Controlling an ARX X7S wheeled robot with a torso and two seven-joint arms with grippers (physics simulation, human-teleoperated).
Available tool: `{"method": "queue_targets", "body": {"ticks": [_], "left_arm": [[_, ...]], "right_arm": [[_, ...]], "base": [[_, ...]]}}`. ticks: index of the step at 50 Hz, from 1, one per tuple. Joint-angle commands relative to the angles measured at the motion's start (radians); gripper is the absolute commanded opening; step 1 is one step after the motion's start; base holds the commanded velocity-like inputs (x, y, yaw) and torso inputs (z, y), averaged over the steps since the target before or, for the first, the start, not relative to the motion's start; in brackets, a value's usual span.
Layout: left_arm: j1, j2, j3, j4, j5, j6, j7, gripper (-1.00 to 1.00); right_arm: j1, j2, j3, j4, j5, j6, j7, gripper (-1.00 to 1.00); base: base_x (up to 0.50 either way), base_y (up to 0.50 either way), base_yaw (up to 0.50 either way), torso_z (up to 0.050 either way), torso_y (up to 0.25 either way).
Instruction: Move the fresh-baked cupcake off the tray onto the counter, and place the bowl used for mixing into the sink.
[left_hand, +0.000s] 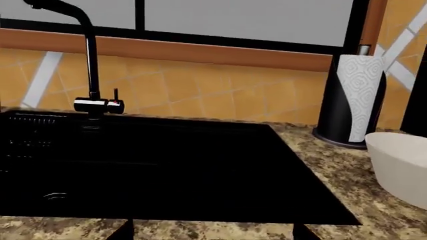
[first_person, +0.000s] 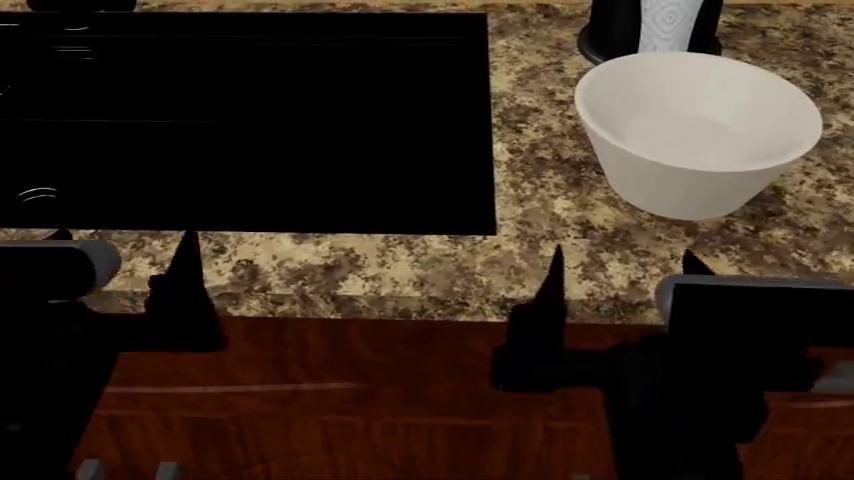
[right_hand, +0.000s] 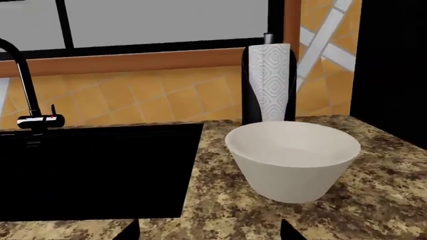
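Bowl (first_person: 697, 132) sits just beyond the empty, open right gripper (first_person: 623, 264); left gripper (first_person: 120, 240) seemingly open too.

Bowl (first_person: 698, 133) on counter (first_person: 534, 250), right of sink (first_person: 247, 125).

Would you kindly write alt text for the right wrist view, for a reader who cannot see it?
An empty white bowl stands upright on the granite counter, just beside the black sink. A paper-towel roll stands behind it against the orange tiled wall, with the faucet behind the sink.
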Motion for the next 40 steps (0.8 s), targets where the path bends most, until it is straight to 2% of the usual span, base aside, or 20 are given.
{"method": "queue_targets", "body": {"ticks": [1, 4, 7, 8, 9, 10, 11, 20, 23, 27, 36, 40], "left_arm": [[-0.390, 0.012, -0.076, 0.353, -0.144, -0.672, -0.098, 1.00], [-0.555, 0.016, -0.083, 0.323, -0.193, -0.770, -0.142, 1.00], [-0.683, -0.045, -0.111, 0.210, -0.598, -0.771, -0.466, 1.00], [-0.698, -0.058, -0.109, 0.195, -0.679, -0.770, -0.530, 1.00], [-0.688, -0.060, -0.100, 0.201, -0.687, -0.762, -0.543, 1.00], [-0.636, -0.075, -0.075, 0.213, -0.670, -0.714, -0.529, 1.00], [-0.505, -0.087, -0.046, 0.204, -0.634, -0.613, -0.485, 1.00], [-0.498, -0.077, -0.054, 0.184, -0.668, -0.624, -0.484, 1.00], [-0.494, -0.049, -0.134, 0.173, -0.723, -0.629, -0.488, 1.00], [-0.489, -0.065, -0.106, 0.202, -0.719, -0.616, -0.487, 1.00], [-0.488, -0.056, -0.146, 0.197, -0.764, -0.622, -0.511, 1.00], [-0.489, -0.051, -0.167, 0.194, -0.786, -0.622, -0.521, 1.00]], "right_arm": [[0.270, 0.048, 0.006, -0.177, 0.069, 0.396, 0.064, 1.00], [0.380, 0.047, 0.028, -0.203, 0.095, 0.509, 0.070, 1.00], [0.445, 0.053, 0.028, -0.185, 0.103, 0.557, 0.070, 1.00], [0.453, 0.053, 0.033, -0.183, 0.107, 0.561, 0.068, 1.00], [0.447, 0.050, 0.040, -0.169, 0.106, 0.542, 0.065, 1.00], [0.417, 0.046, 0.040, -0.152, 0.101, 0.514, 0.064, 1.00], [0.342, 0.046, 0.024, -0.107, 0.084, 0.420, 0.050, 1.00], [0.336, 0.058, 0.006, -0.112, 0.082, 0.413, 0.056, 1.00], [0.368, 0.061, 0.025, -0.119, 0.086, 0.442, 0.065, 1.00], [0.358, 0.060, 0.029, -0.128, 0.088, 0.447, 0.070, 1.00], [0.377, 0.075, 0.023, -0.162, 0.100, 0.476, 0.074, 1.00], [0.367, 0.080, 0.029, -0.196, 0.128, 0.466, 0.044, 1.00]], "base": [[0.00, 0.00, 0.00, 0.000, 0.000], [0.00, 0.00, 0.00, 0.000, 0.000], [0.00, 0.00, 0.00, 0.000, 0.000], [0.00, 0.00, 0.00, 0.000, 0.000], [0.00, 0.00, 0.00, 0.000, 0.000], [0.00, 0.00, 0.00, 0.000, 0.000], [0.00, 0.00, 0.00, 0.000, 0.000], [0.00, 0.00, 0.00, 0.000, 0.000], [0.00, -0.50, 0.00, 0.000, 0.000], [0.00, -0.50, 0.00, 0.000, 0.000], [0.00, -0.50, 0.00, 0.000, 0.000], [0.32, -0.34, 0.00, 0.000, 0.000]]}}
